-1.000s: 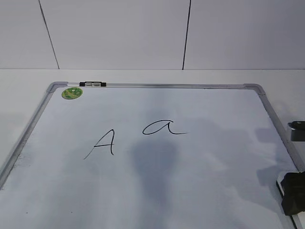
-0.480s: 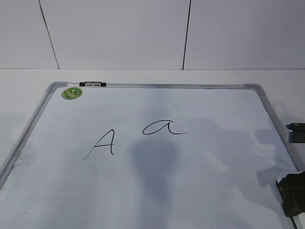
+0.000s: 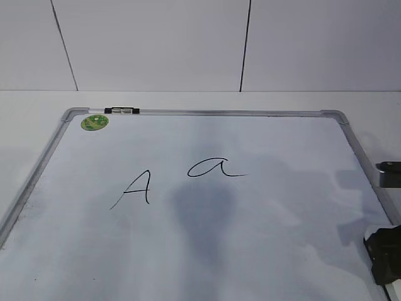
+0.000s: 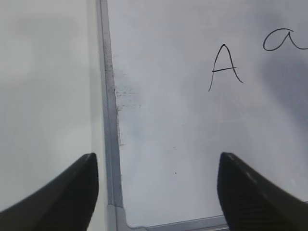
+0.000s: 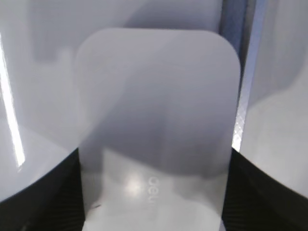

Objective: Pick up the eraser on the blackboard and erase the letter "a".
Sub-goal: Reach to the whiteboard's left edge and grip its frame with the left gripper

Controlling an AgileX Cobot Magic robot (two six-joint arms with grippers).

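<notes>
The blackboard point(image 3: 282, 251) lies flat on the table. The letter "a" point(image 3: 213, 168) is written near its middle and also shows in the left wrist view point(image 4: 284, 39). The white eraser point(image 5: 159, 120) lies by the board's right frame, mostly hidden in the exterior view. My right gripper point(image 5: 155, 163) is open, with its jaws close on either side of the eraser; it sits at the board's right edge point(image 3: 383, 257). My left gripper point(image 4: 156, 187) is open and empty above the board's near left corner.
A capital "A" point(image 3: 135, 188) stands left of the "a". A round green sticker point(image 3: 94, 121) and a small black-and-silver clip point(image 3: 122, 111) are at the far left corner. A dark part of the right arm point(image 3: 390, 174) hangs over the right frame. A white wall stands behind.
My right gripper has sunk slightly at the board's right edge. The letters and the left side look the same.
</notes>
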